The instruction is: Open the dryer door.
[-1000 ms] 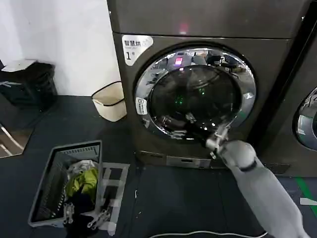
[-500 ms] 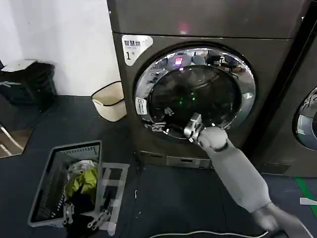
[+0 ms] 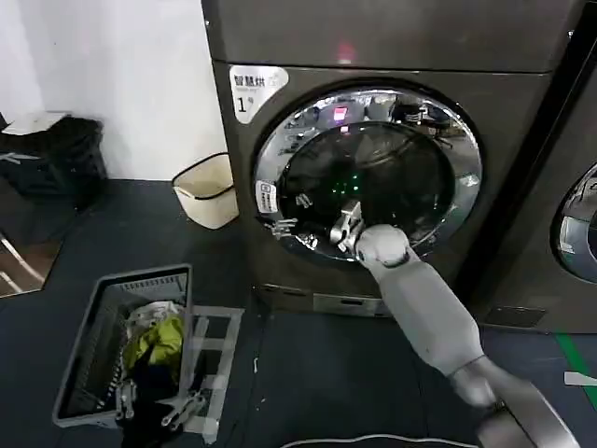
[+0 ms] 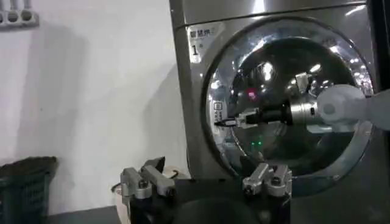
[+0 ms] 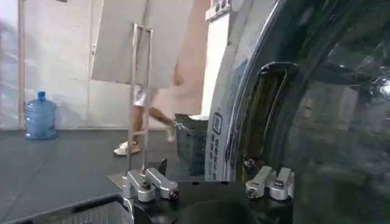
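Chrome-ringed dryer door (image 3: 368,173): round porthole, dark tinted glass, dark inner rim, set in the front of a grey machine (image 3: 392,56) that bears a white "1" sticker (image 3: 254,89) at its upper left corner. Door sits flush with the machine front, at the far centre of the scene. A small white label (image 3: 266,197) lies on the ring's left side.

Right gripper (image 3: 284,227): reaches across the lower glass to the left edge of the ring, its grey arm (image 3: 415,299) rising from the near right. In the left wrist view the gripper (image 4: 226,122) shows as a slim dark tip at the ring's left side, beside the label. In the right wrist view its two fingers (image 5: 149,182) stand well apart, with nothing between them, just beside a dark recess (image 5: 268,115) in the door's rim. Whether they touch the door I cannot tell.

Left gripper (image 4: 204,182): held back from the machine, facing the door, fingers spread with nothing held.

Second machine (image 3: 569,187): far right, partly seen, with its own round door.

Cream bin (image 3: 210,191): on the floor, just left of the dryer, against the white wall.

Grey basket (image 3: 121,341): near left on the dark floor, holding clothes, among them a yellow-green piece (image 3: 154,343).

Dark crate (image 3: 51,154): far left, by the wall.
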{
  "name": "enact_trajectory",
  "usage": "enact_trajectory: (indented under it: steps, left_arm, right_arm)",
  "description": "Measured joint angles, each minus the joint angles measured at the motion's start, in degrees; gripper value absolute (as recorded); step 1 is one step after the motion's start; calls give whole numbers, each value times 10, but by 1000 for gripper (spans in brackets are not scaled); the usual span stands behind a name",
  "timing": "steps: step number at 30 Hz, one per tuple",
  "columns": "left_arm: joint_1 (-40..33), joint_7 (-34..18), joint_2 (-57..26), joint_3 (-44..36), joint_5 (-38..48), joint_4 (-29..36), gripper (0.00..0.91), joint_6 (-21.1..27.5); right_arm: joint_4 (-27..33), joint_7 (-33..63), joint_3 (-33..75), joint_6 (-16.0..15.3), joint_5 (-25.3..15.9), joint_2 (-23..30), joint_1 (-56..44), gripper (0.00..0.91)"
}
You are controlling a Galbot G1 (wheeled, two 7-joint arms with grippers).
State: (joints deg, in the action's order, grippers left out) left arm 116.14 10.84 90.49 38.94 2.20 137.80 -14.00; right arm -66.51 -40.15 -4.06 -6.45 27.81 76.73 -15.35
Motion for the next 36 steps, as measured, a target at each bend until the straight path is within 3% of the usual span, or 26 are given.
enact_trajectory:
  steps: [9, 14, 16, 20, 25, 31, 36]
  left_arm:
    - [-38, 12, -31, 42, 117, 23, 907, 117]
    - [-86, -51, -96, 91, 206, 2, 907, 161]
    - [-111, -34, -136, 111, 254, -17, 907, 174]
    - [-170, 20, -220, 133, 358, -78, 907, 165]
    - [-244, 64, -310, 112, 417, -155, 907, 153]
    - [-325, 71, -412, 45, 518, -226, 907, 137]
    - [-430, 89, -492, -50, 580, -280, 907, 130]
  right_arm:
    - [-37, -96, 16, -37, 17, -29, -20, 907]
    - [-88, -164, 36, -49, 11, -64, -50, 907]
    - [-110, -193, 45, -48, 3, -79, -63, 907]
    - [-155, -250, 68, -58, 13, -104, -92, 907]
    - [-213, -338, 107, -81, 35, -136, -140, 907]
    - [-282, -423, 175, -97, 59, -183, -225, 907]
    - [-346, -432, 279, -82, 65, -219, -320, 907]
